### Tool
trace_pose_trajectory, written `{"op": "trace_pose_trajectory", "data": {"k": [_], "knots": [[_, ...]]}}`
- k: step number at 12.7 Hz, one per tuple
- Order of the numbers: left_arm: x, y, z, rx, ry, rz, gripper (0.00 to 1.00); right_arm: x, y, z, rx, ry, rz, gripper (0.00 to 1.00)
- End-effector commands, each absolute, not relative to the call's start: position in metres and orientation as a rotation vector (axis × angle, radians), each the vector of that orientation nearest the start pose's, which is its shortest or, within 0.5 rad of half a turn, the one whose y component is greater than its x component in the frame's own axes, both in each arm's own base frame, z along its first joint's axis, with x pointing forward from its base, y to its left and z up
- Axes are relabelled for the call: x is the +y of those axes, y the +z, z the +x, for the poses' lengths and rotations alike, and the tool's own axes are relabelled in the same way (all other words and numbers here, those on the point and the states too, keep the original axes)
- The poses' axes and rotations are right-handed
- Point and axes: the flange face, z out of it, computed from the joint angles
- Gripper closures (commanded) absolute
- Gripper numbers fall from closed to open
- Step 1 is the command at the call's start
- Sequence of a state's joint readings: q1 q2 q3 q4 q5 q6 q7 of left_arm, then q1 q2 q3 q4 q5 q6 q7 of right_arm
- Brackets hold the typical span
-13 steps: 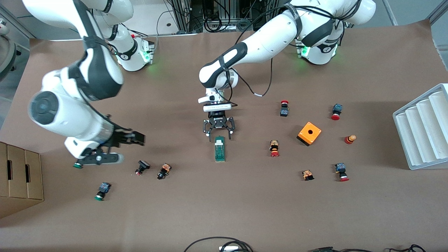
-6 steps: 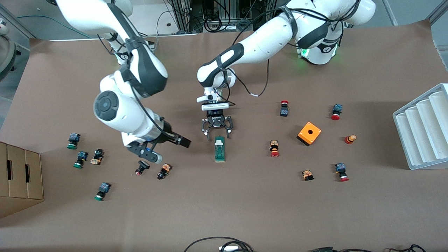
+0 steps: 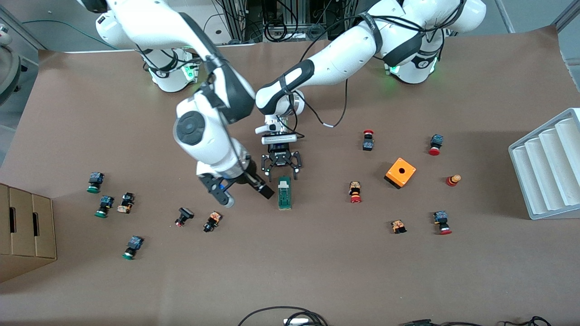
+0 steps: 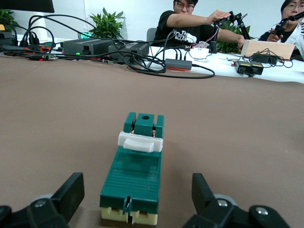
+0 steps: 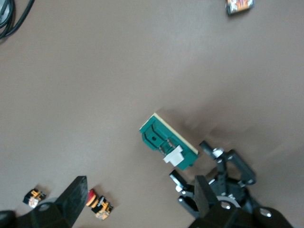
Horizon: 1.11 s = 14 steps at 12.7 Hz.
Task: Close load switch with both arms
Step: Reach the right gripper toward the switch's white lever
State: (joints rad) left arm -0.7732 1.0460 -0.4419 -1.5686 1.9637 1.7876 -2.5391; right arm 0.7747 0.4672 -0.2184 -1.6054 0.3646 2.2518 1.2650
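The load switch (image 3: pixel 284 192) lies flat mid-table, its long axis running from the arms' bases toward the front camera, white tab (image 3: pixel 283 184) at the base-side end. We hold the left gripper (image 3: pixel 281 168) just at that tab end, fingers apart and empty. Our right gripper (image 3: pixel 240 190) hangs high above the table, fingers spread, empty. We count one orange box (image 3: pixel 400 172) and twelve push buttons.

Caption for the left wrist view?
Open left gripper low over the table, facing the green load switch lying flat, untouched.
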Motion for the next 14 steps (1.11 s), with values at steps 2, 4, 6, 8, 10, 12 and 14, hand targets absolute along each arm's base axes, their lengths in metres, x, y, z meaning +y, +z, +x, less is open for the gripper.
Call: {"op": "trace_pose_trajectory", "data": {"k": [2,4,6,8,10,12,14], "knots": [[-0.587,0.069,0.344,-0.255,-1.882,-2.517,0.00,0.407,0.361,0.569,1.336,0.077,-2.527,0.04],[-0.586,0.068,0.345,-0.252,-1.883,-2.516,0.00,0.419,0.339,0.562,1.477,0.107,-2.485,0.05],[-0.585,0.066,0.345,-0.252,-1.877,-2.515,0.00,0.430,0.323,0.558,1.534,0.087,-2.439,0.15],[-0.583,0.062,0.343,-0.252,-1.869,-2.517,0.00,0.441,0.311,0.554,1.569,0.070,-2.407,0.16],[-0.583,0.062,0.343,-0.256,-1.864,-2.517,0.00,0.445,0.299,0.551,1.589,0.071,-2.405,0.18],[-0.582,0.061,0.341,-0.256,-1.858,-2.514,0.00,0.448,0.285,0.549,1.631,0.065,-2.384,0.25],[-0.582,0.061,0.340,-0.258,-1.858,-2.509,0.00,0.453,0.280,0.547,1.619,0.052,-2.380,0.00]]}}
